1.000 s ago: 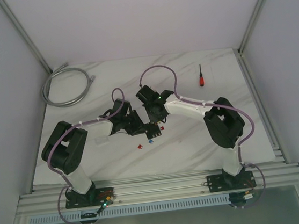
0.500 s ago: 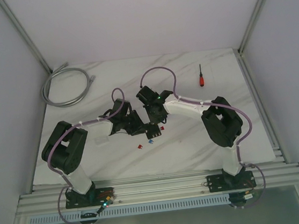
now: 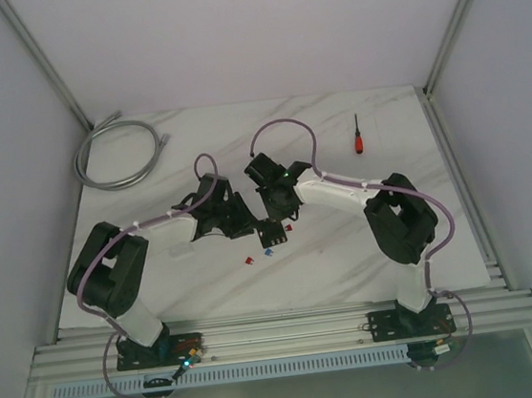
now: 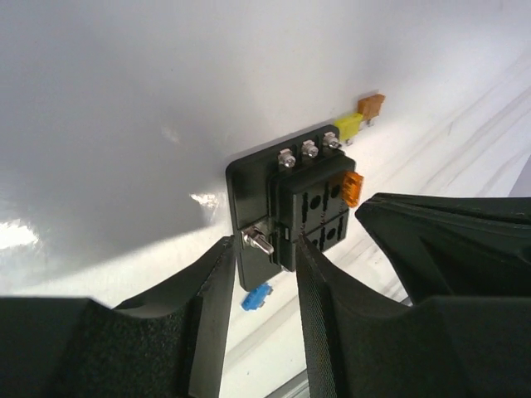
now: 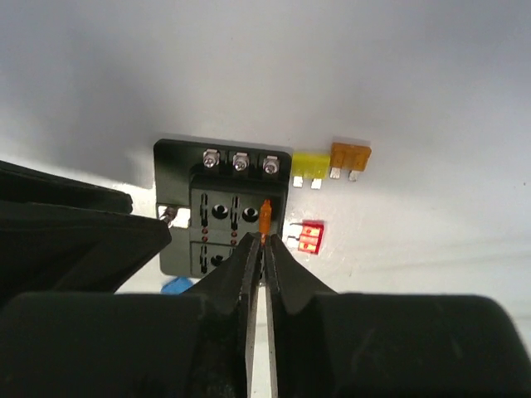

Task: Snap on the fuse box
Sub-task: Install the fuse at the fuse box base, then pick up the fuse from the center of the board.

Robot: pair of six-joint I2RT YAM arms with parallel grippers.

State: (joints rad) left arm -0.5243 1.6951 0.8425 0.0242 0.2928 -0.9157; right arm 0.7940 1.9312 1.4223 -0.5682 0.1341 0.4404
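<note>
The fuse box (image 4: 290, 203) is a flat black block with three screws along its far edge, lying on the white table; in the top view the fuse box (image 3: 272, 234) sits between the two wrists. My left gripper (image 4: 265, 249) is part open just off its left side, with the fingers not gripping the box. My right gripper (image 5: 264, 240) comes down over the fuse box (image 5: 220, 215), shut on the near end of an orange fuse (image 5: 265, 217) that stands in a slot at the box's right side.
Loose fuses lie around the box: yellow fuse (image 5: 309, 163), amber fuse (image 5: 350, 155), red fuse (image 5: 311, 238), blue fuse (image 4: 257, 297). A red-handled screwdriver (image 3: 359, 136) lies at the back right and a coiled grey cable (image 3: 117, 153) at the back left.
The left arm's elbow has swung a little outward to the left. Both grippers have stayed at the fuse box, the right one still on the orange fuse.
</note>
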